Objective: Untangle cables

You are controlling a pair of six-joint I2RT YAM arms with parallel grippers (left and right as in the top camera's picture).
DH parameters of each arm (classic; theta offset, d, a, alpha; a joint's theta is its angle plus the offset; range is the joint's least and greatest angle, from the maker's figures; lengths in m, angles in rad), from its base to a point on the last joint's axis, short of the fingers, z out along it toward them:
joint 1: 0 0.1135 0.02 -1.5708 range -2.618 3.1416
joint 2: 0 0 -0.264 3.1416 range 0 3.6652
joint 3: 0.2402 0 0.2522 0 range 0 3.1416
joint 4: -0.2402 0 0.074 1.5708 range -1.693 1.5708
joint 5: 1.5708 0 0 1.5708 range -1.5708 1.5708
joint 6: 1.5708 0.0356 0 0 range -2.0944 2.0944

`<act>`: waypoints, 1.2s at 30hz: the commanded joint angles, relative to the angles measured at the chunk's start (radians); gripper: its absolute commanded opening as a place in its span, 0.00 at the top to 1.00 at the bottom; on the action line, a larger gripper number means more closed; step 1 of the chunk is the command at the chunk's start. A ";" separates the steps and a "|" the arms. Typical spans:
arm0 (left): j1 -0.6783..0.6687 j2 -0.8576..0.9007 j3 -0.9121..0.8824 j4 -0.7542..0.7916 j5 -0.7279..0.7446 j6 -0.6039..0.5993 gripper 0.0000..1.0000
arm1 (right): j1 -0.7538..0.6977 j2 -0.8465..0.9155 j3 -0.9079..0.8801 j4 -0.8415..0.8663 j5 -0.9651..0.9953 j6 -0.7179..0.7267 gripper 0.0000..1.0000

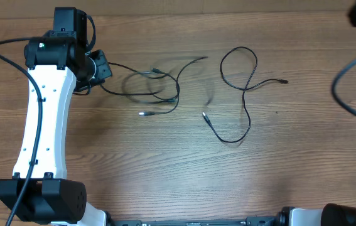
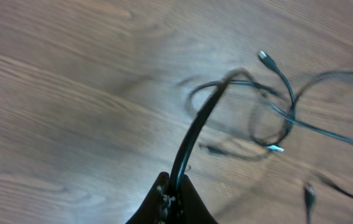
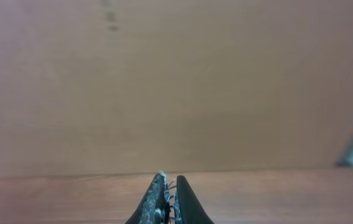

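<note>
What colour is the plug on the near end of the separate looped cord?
Silver: the small metal plug tips a thin black cord; clearest overhead.

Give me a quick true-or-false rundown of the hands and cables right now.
1. The left hand is shut on a cable. True.
2. The right hand holds a plug. False: it is shut with nothing in it.
3. A second cable lies apart from the tangle. True.
4. The tangle hangs clear of the table. True: it hangs from the left hand, its loops lifted off the table.
</note>
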 commanded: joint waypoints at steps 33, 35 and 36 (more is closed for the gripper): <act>0.018 -0.083 0.037 1.428 1.283 -1.299 0.96 | 0.379 0.133 -0.198 -0.352 -0.370 -0.661 0.42; 0.018 -0.083 0.037 1.550 1.259 -1.395 0.96 | 0.395 0.133 -0.248 -0.319 -0.364 -0.661 0.43; 0.018 -0.083 0.037 1.588 1.247 -1.421 0.96 | 0.401 0.133 -0.269 -0.303 -0.363 -0.661 0.43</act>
